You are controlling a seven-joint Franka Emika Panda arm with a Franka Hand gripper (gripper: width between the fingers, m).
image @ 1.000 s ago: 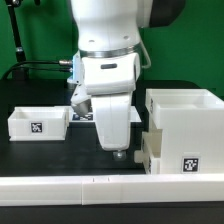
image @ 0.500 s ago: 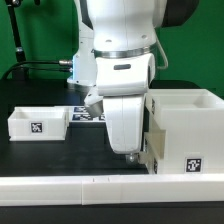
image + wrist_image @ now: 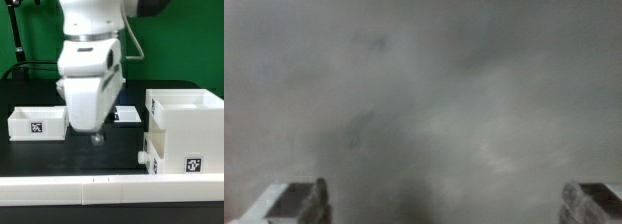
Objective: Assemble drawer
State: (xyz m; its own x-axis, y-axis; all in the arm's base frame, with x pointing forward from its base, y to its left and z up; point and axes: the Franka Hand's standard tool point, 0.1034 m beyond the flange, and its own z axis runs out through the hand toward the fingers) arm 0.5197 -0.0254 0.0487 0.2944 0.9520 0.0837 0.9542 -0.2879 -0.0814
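The drawer's tall white box housing (image 3: 185,125) stands at the exterior view's right, with a tag on its front. One small tray (image 3: 150,152) sits partly inside it and sticks out of its left side. The second tray (image 3: 38,122) with a tag stands alone at the exterior view's left. My gripper (image 3: 96,136) hangs low over the black table between the loose tray and the housing, touching neither. In the wrist view my gripper (image 3: 446,205) shows its fingertips (image 3: 299,203) wide apart with only blurred grey surface between them, so it is open and empty.
The marker board (image 3: 126,115) lies flat behind my arm. A low white border wall (image 3: 110,186) runs along the table's front edge. A green backdrop stands behind, and a black cable runs at the back left.
My arm has swung from beside the housing toward the exterior view's left, away from the tray sticking out of the housing. The loose tray has not moved.
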